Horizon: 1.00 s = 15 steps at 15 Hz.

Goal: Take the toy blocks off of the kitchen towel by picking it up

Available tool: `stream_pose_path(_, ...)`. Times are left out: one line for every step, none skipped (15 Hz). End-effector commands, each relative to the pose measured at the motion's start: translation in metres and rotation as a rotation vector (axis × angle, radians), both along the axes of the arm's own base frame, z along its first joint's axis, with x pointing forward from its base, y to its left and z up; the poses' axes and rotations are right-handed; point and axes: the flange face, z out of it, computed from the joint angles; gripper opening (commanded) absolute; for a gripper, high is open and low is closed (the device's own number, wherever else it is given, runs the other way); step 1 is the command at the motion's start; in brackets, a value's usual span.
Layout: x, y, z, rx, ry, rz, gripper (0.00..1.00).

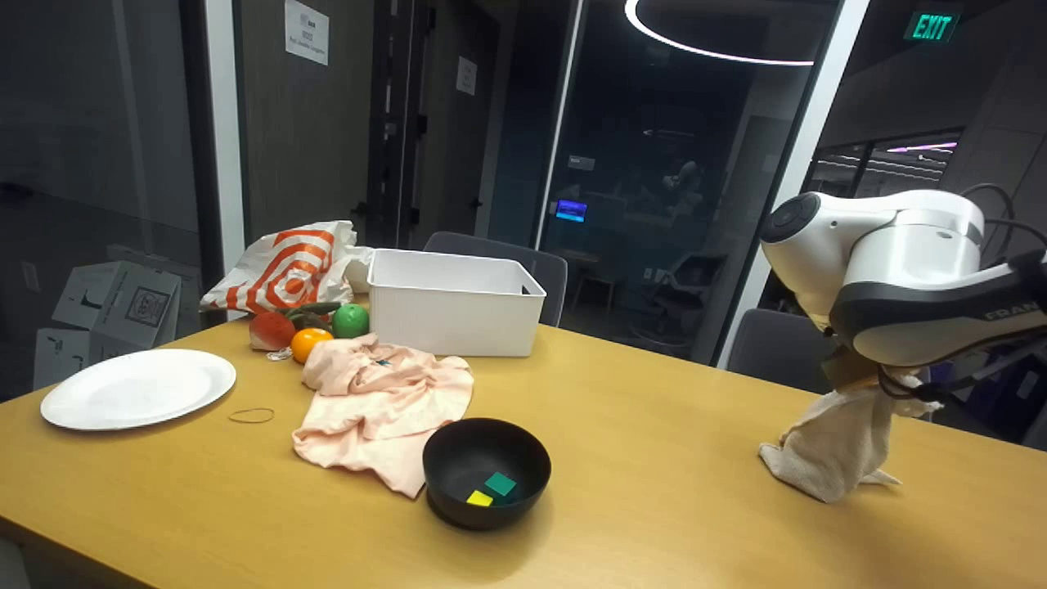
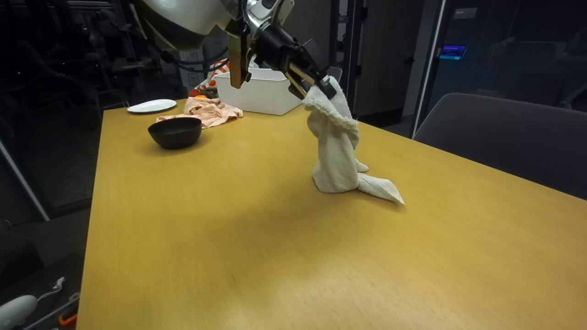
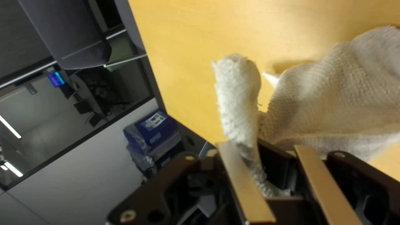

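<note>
The off-white kitchen towel (image 1: 842, 446) is bunched and raised, its lower folds resting on the table; it also shows in an exterior view (image 2: 337, 156) and the wrist view (image 3: 337, 97). My gripper (image 2: 316, 89) is shut on the towel's upper part; cloth runs between the fingers (image 3: 265, 156) in the wrist view. A green block (image 1: 500, 483) and a yellow block (image 1: 480, 498) lie inside the black bowl (image 1: 442, 458). No blocks show on or beside the towel. What may be under or inside its folds is hidden.
The black bowl also shows in an exterior view (image 2: 174, 135). A pink cloth (image 1: 393, 401), white bin (image 1: 454, 315), white plate (image 1: 139, 388), toy fruit (image 1: 311, 343) and a plastic bag (image 1: 294, 270) stand beyond it. Chairs (image 2: 509, 137) line the table edge.
</note>
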Motion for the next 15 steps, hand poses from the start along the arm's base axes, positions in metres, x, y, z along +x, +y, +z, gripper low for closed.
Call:
stream_pose_path(-0.013, 0.007, 0.002, 0.161, 0.079, 0.077, 0.13)
stream_pose_path(-0.013, 0.008, 0.003, 0.208, 0.089, 0.1, 0.12)
stream_pose_path(-0.012, 0.009, 0.002, 0.257, 0.1, 0.123, 0.1)
stream_pose_path(-0.01, 0.009, 0.001, 0.305, 0.114, 0.144, 0.08)
stream_pose_path(-0.009, 0.009, 0.0, 0.354, 0.129, 0.166, 0.08)
stream_pose_path(-0.008, 0.01, 0.0, 0.402, 0.138, 0.191, 0.06)
stream_pose_path(-0.006, 0.01, -0.001, 0.449, 0.151, 0.213, 0.07)
stream_pose_path(-0.006, 0.011, -0.002, 0.495, 0.161, 0.238, 0.06)
stream_pose_path(-0.005, 0.012, -0.005, 0.541, 0.176, 0.262, 0.07)
stream_pose_path(-0.004, 0.014, -0.008, 0.585, 0.191, 0.289, 0.07)
stream_pose_path(-0.003, 0.016, -0.014, 0.632, 0.213, 0.312, 0.19)
stream_pose_path(-0.001, 0.019, -0.024, 0.68, 0.245, 0.328, 0.32)
stream_pose_path(0.002, 0.02, -0.035, 0.733, 0.279, 0.331, 0.33)
stream_pose_path(0.002, 0.022, -0.044, 0.782, 0.322, 0.333, 0.39)
stream_pose_path(0.003, 0.024, -0.056, 0.836, 0.362, 0.326, 0.47)
